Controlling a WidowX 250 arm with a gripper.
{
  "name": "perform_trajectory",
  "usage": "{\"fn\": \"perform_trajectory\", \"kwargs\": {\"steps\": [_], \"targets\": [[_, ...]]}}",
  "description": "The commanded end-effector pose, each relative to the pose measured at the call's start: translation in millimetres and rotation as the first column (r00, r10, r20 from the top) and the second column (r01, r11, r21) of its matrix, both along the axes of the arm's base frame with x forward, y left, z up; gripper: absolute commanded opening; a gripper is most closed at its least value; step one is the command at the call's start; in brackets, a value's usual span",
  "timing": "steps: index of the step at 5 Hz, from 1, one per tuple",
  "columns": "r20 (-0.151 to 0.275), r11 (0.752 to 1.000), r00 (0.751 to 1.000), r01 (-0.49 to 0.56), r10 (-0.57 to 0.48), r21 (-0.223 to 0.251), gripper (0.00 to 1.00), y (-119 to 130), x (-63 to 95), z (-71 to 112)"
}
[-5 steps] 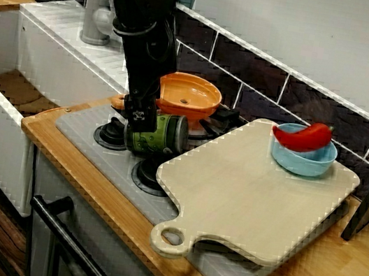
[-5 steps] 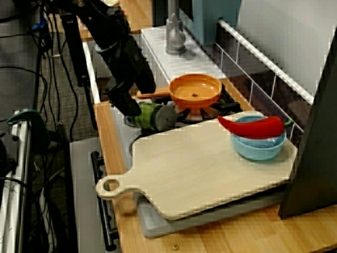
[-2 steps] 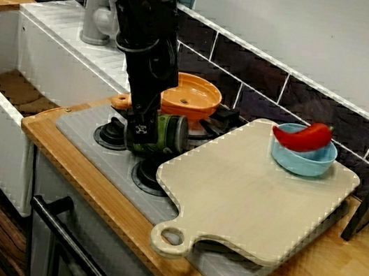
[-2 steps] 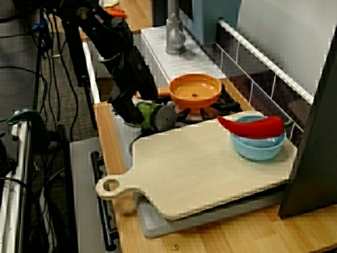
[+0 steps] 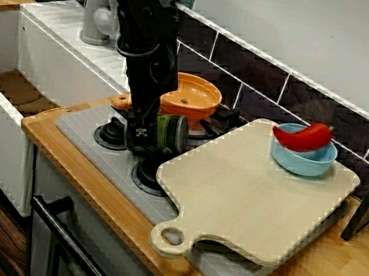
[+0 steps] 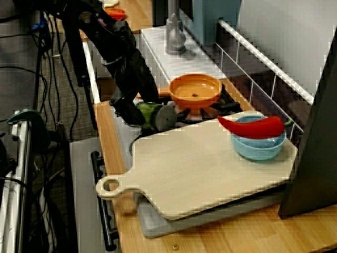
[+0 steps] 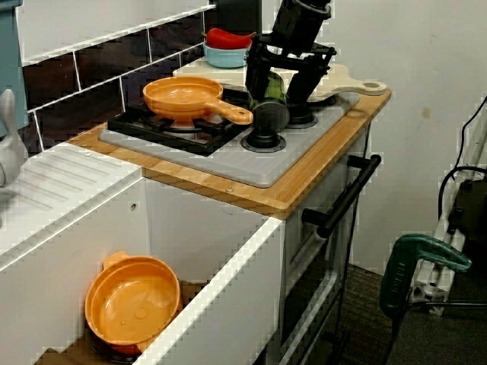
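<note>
A green can (image 5: 168,132) lies on its side on the grey stove top (image 5: 83,128), between an orange pan (image 5: 189,96) and a wooden cutting board (image 5: 253,192). My gripper (image 5: 143,138) is down at the can's left end. In the view from the sink end the gripper (image 7: 278,87) is open, and its two fingers (image 7: 257,76) stand on either side of the can (image 7: 272,95) with small gaps. In the high view from the board's end the gripper (image 6: 130,109) hides part of the can (image 6: 152,115).
A blue bowl (image 5: 301,159) with a red pepper (image 5: 304,135) sits on the board's far corner. The pan's handle (image 7: 232,114) points toward the gripper. To the left are a faucet (image 5: 96,20) and a sink holding an orange bowl (image 7: 133,300). A dark panel (image 6: 313,158) stands at the right end.
The arm has moved a little lower, bringing the gripper closer around the can's end. The can, pan and board have not moved.
</note>
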State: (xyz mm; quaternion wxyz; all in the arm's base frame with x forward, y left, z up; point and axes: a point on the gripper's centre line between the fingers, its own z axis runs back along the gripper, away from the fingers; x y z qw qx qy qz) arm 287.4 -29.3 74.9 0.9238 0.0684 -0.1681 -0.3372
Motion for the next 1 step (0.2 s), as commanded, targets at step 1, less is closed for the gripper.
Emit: {"fn": "perform_trajectory", "kwargs": {"steps": [1], "targets": [[0.029,0.999,0.998,-0.050,0.050,0.000,1.00,8.2,0.0,8.9]]}}
